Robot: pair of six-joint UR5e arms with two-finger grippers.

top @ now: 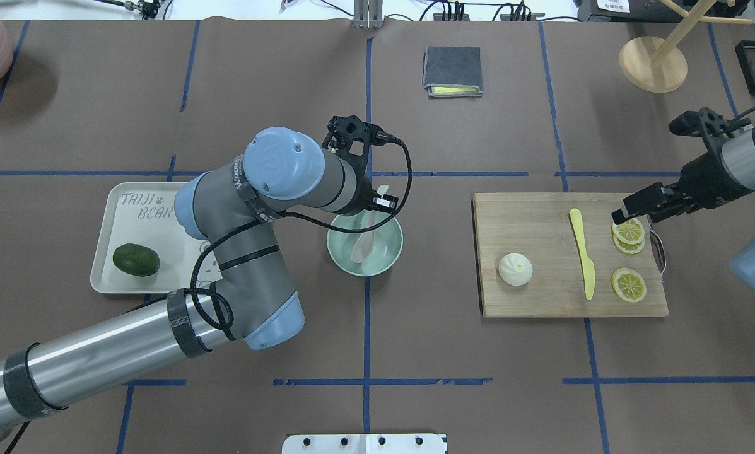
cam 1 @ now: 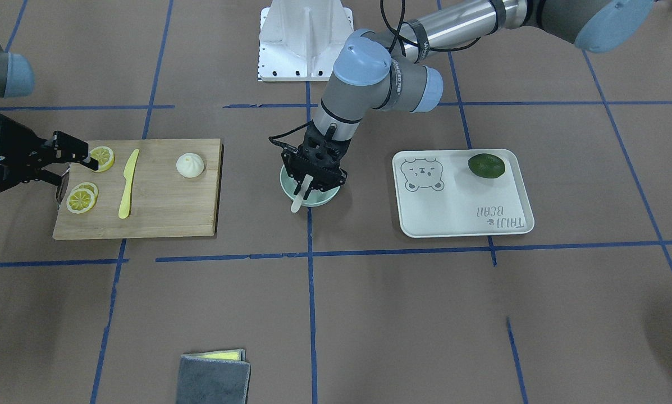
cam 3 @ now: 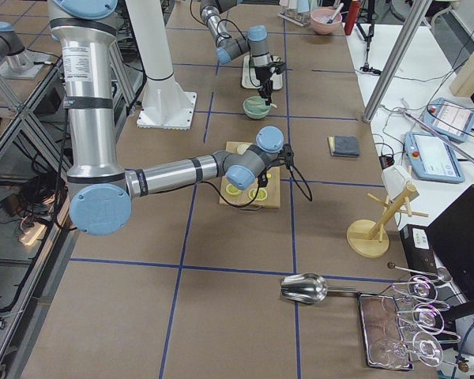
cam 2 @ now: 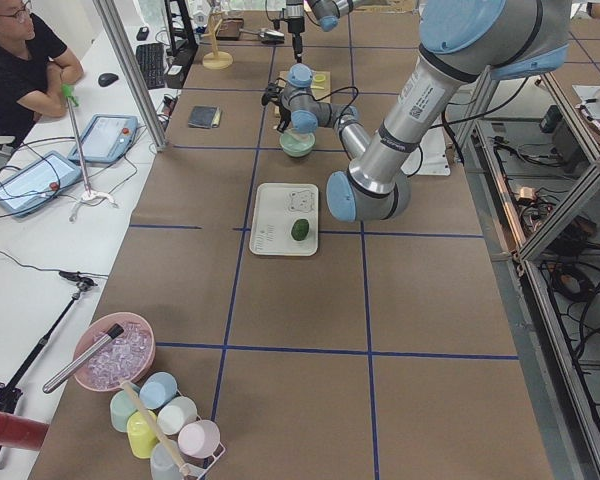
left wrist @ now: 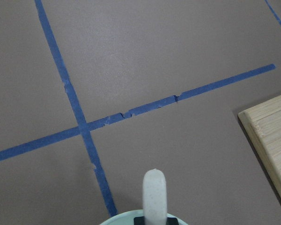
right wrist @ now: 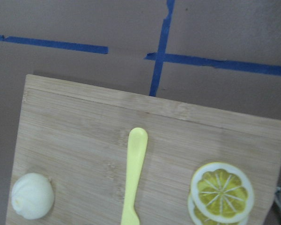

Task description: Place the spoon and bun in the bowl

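Fingers of the left gripper (cam 1: 306, 185) are closed on the handle of the spoon (top: 361, 246), its scoop down inside the bowl (top: 383, 255). We find the right gripper (cam 1: 77, 174) spread and empty. We judge the bun (top: 515, 269), well apart from the bowl on that gripper's side, soft: pinch gently across its sides.

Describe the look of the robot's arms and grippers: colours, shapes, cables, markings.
Both arms are silver tubes with rounded grey joints capped in pale blue. The left arm wears black tape bands, and a black cable loops to its black left gripper. The right gripper is black too.
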